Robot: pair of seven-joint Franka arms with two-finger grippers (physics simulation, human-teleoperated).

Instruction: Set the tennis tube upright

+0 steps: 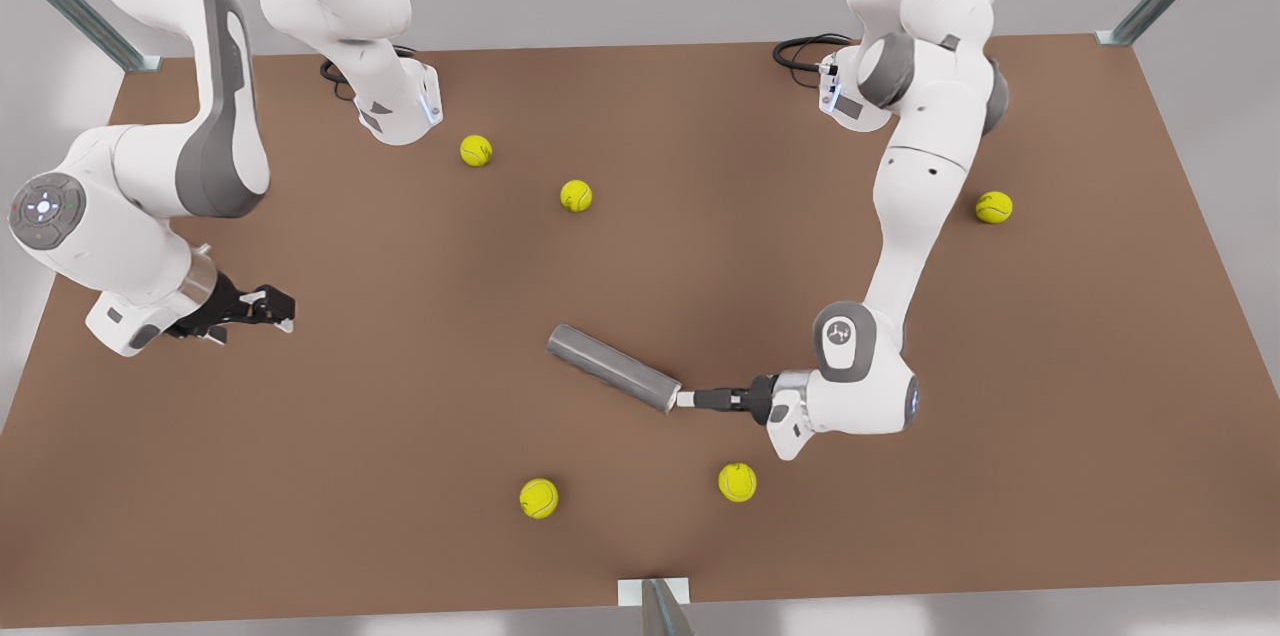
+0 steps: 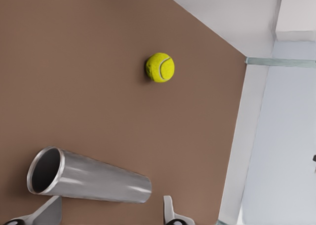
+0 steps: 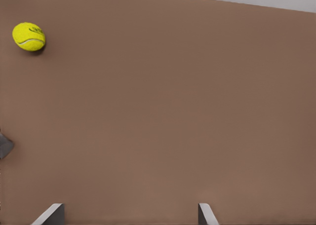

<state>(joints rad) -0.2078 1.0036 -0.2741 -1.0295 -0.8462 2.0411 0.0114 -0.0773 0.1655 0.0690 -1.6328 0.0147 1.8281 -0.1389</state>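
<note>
tennis tube (image 1: 612,368) flat on worktop (image 1: 400,436), mid-front. left claw (image 1: 686,399) spread, at tube's open end, nothing pinched. right claw (image 1: 272,306) spread, waiting far off. tip: straddle tube fully before squeezing, then swing hollow end up slow.

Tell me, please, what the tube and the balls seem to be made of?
The tennis tube looks like brushed grey metal: soft bright streaks run along it. The tennis balls look like yellow felt, matte, with a pale seam. Being renders, this is appearance only.

Five tennis balls (image 1: 476,150), one tennis tube (image 1: 612,368), two grippers (image 1: 686,399)
</note>
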